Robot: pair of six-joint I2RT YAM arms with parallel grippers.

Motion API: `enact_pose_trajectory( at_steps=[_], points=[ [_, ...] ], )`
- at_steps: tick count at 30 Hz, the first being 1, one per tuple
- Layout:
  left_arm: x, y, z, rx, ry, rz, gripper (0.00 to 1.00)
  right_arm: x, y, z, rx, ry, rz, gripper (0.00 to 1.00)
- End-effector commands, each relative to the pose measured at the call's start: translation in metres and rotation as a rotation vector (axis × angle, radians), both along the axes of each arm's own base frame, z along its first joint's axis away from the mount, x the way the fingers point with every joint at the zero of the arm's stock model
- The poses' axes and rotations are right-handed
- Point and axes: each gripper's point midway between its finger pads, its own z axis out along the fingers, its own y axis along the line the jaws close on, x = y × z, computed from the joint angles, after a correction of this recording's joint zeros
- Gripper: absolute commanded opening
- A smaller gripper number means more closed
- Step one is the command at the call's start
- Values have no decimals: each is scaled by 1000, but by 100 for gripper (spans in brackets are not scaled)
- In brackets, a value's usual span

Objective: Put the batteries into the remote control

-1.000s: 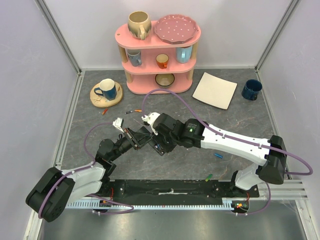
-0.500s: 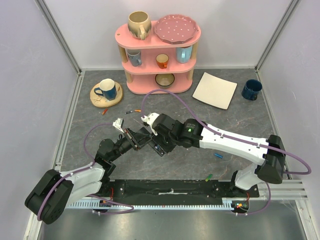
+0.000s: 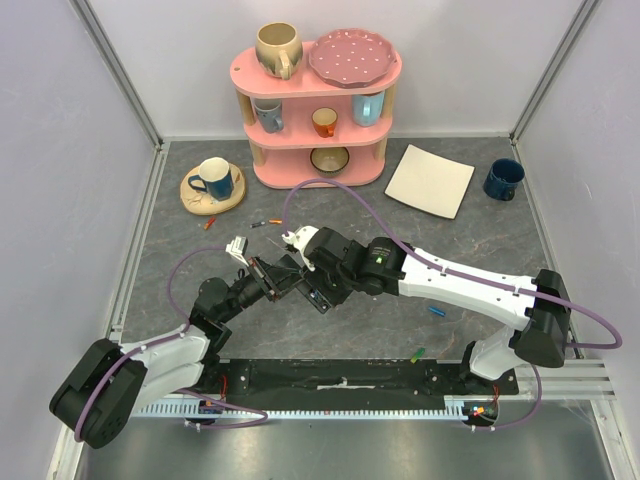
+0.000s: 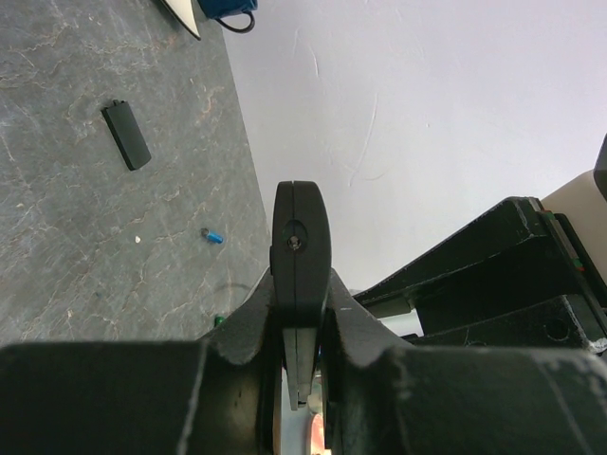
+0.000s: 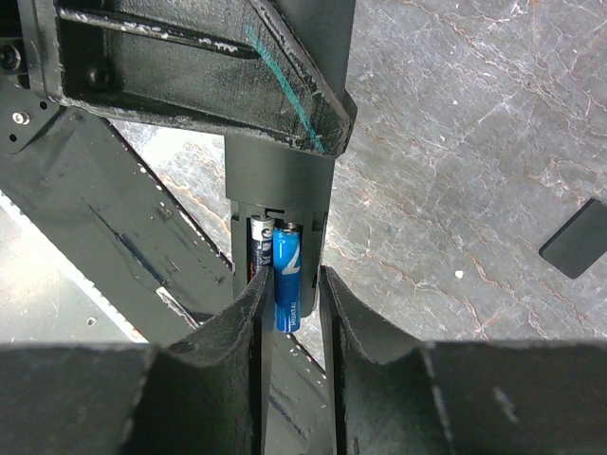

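Right gripper (image 5: 292, 284): jaws slightly apart, astride a blue battery (image 5: 287, 277) lying in the remote (image 5: 277, 185) compartment beside a second battery (image 5: 261, 235). Left gripper (image 4: 302, 327): jaws clamped around the remote's middle.

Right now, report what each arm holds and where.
Left jaws clamp the remote around its middle. Right jaws straddle a blue battery on it; grip cannot be told.
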Motion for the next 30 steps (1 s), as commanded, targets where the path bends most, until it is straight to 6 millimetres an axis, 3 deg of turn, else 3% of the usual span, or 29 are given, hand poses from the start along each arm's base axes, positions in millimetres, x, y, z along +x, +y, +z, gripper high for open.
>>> enact_pose_trajectory(
  at_steps=[1,30],
  points=[
    [-27,-8,20,-46,-79,-131,2,20,-1,14,10,-67,-42,33],
    [-18,-9,13,-3,-55,-97,2,10,4,30,72,-38,-7,41]
  ],
)
